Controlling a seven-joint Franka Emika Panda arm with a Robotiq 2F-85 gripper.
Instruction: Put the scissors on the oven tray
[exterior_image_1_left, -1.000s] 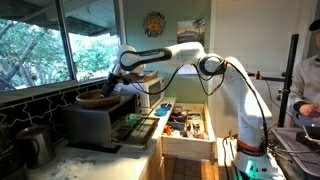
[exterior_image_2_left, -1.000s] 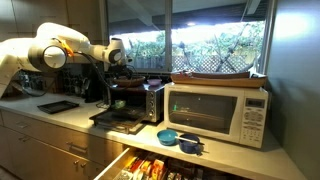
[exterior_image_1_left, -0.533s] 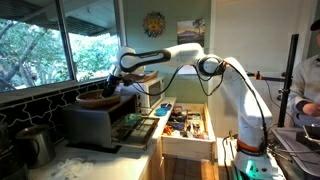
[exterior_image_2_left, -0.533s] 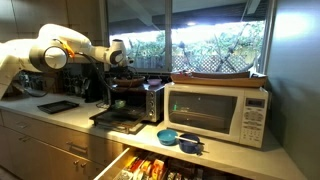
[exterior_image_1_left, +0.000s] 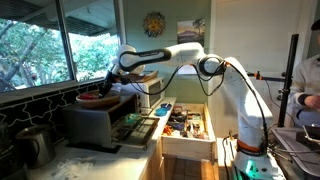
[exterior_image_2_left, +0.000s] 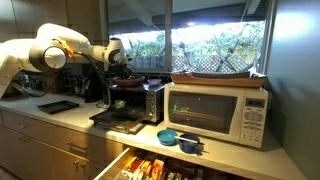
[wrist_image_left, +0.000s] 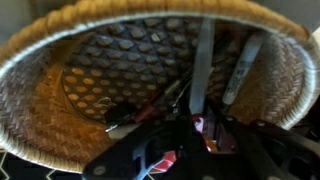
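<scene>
The steel scissors with red-and-black handles (wrist_image_left: 203, 75) lie inside the round woven wicker bowl (wrist_image_left: 45, 95). The tool (wrist_image_left: 195, 135) has closed on their handles and grips them. They look light, stiff and slick, so best pinched near the pivot.

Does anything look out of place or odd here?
Nothing spilled or damaged. Oddities: what look like scissors lie in the woven bowl on top of the toaster oven, and a full drawer stands open.
</scene>
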